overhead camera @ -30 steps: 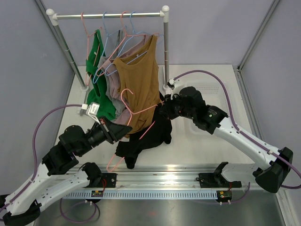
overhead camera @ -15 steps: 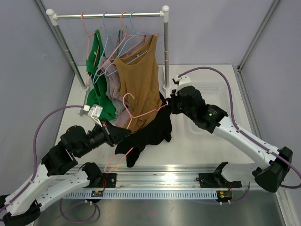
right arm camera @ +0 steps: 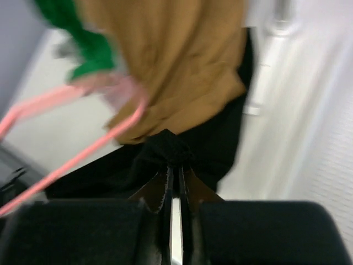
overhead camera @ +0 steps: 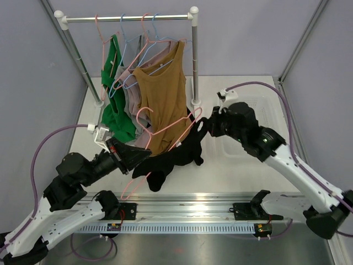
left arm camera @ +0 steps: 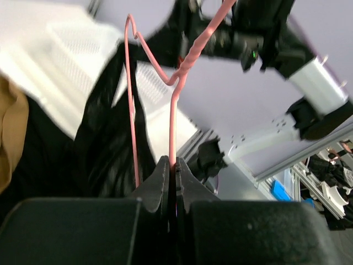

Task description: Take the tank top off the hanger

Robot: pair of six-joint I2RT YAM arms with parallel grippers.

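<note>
We count one pink hanger (left arm camera: 172, 118) and one black tank top (overhead camera: 176, 157), stretched between two claws. Our left claw (left arm camera: 171, 165) clamps the hanger wire. Our right claw (right arm camera: 174, 165), arm reaching inward, pinches the top's fabric.

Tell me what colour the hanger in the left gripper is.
Pink. The hanger shows best in the left wrist view.

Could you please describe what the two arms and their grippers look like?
The left arm and right arm have white links and black joints. A purple cable runs along each. The left gripper and right gripper are black, each with two tapered fingers.
</note>
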